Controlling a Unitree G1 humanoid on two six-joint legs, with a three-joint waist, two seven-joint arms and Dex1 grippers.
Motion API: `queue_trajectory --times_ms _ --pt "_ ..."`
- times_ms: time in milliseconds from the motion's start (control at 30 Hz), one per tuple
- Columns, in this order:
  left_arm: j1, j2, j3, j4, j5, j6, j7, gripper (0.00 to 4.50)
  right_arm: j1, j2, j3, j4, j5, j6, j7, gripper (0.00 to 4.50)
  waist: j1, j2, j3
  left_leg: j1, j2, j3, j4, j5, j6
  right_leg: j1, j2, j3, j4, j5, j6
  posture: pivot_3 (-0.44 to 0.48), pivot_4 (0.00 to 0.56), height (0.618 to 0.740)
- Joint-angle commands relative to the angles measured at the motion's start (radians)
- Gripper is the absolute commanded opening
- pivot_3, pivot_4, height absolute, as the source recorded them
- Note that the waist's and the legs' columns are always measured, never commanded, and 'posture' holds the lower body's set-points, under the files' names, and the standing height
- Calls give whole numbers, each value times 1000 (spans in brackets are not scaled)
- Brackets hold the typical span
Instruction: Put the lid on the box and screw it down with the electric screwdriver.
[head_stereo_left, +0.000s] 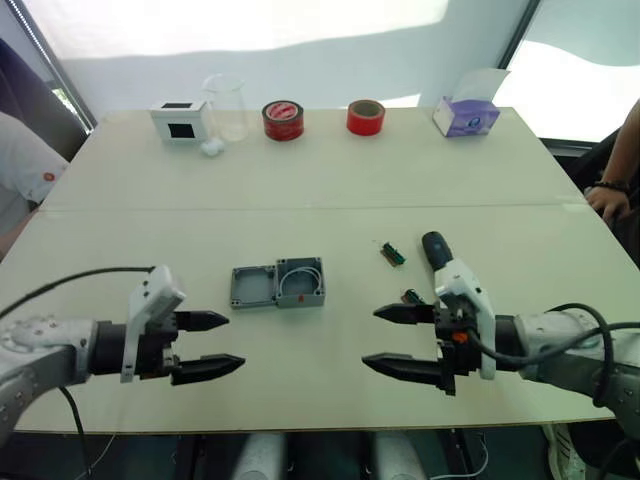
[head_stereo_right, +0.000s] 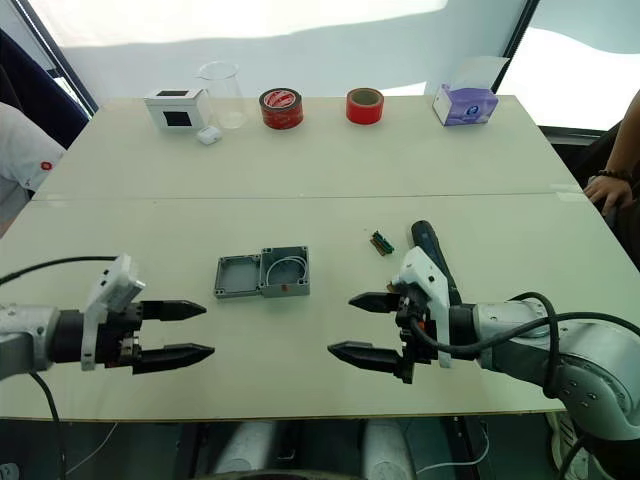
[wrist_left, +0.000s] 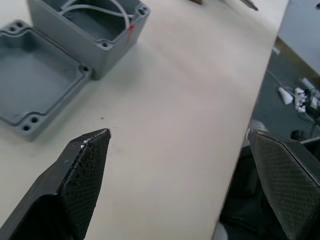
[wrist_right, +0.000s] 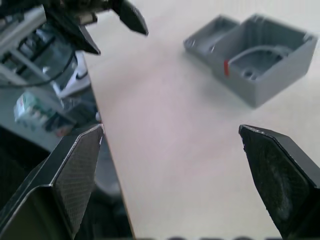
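- Lid (head_stereo_left: 252, 286) lies hollow side up on the desk (head_stereo_left: 330, 170), touching the box (head_stereo_left: 300, 282) on its left-hand side, near the middle of the desk's front half.
- Box stands open, a white wire (wrist_left: 95, 7) coiled inside.
- Electric screwdriver (head_stereo_left: 436, 249) lies toward the desk's right edge, partly behind the right hand (head_stereo_left: 405, 341); its tip cannot be made out.
- Left hand (head_stereo_left: 208, 345) hovers near the front edge with fingers apart, holding nothing; right hand likewise apart and empty.
- Step in hand, as judged: picking up the lid. Take it by two opposite rims, turn it over, and line the corner holes up with the box's before lowering; keep the wire clear of the seam.
- Small green item (head_stereo_left: 392, 254) beside the screwdriver is too small to identify; screws cannot be confirmed.
- Red mark (wrist_right: 225, 66) shows on the box wall.
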Motion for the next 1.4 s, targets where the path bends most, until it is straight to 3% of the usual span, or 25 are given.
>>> queue_trajectory --times_ms 33,133,300,433,700,833,1233,1333,1400 --pt "-212 5 -58 85 3 0 -9 4471 -45 -18 -8 -9 76 22 -79 4463 -1 0 0 0 -1 0 0 0 0 0 1 0 0 0 0 0 150 740" --pt "-382 -7 -169 138 81 -60 -69 4471 -126 -37 44 27 144 95 -184 4463 -7 0 1 0 -2 1 0 0 0 0 1 -1 0 0 0 0 150 740" --pt "-690 -68 -419 215 230 -110 -196 4471 -232 26 83 54 179 88 -351 4463 -6 0 1 -1 -1 1 0 1 0 -2 3 -1 2 0 0 0 150 740" --pt "-809 -133 -568 217 353 -193 -286 4471 -217 18 144 -9 -43 27 -325 4463 -6 0 1 -3 -2 1 1 1 1 -2 3 -1 1 2 4 0 150 740" --pt "-873 -190 -768 369 573 -363 -488 4471 -84 32 172 -67 -176 -43 -259 4463 -8 -1 1 -4 -1 2 3 0 2 -2 6 -1 3 3 5 0 150 740" --pt "-910 -266 -840 443 680 -405 -500 4471 -61 30 192 -100 -201 -32 -260 4463 -3 -1 1 -5 -1 1 4 0 2 -2 6 -1 4 3 5 0 150 740" --pt "-931 -421 -912 588 872 -448 -482 4471 -83 55 192 -93 -243 -25 -263 4463 -4 -2 1 -5 -1 0 6 0 2 -2 6 -1 5 4 8 0 150 740" --pt "-927 -442 -906 593 875 -440 -500 3781 -92 68 196 -87 -255 -20 -267 4500 -6 -2 1 -5 -1 0 6 0 2 -2 6 -1 5 4 8 0 150 740" --pt "-923 -448 -912 591 889 -445 -507 2966 -96 76 197 -83 -265 -18 -271 4500 -6 -2 1 -5 -1 0 6 0 2 -3 6 -1 5 4 8 0 150 740"
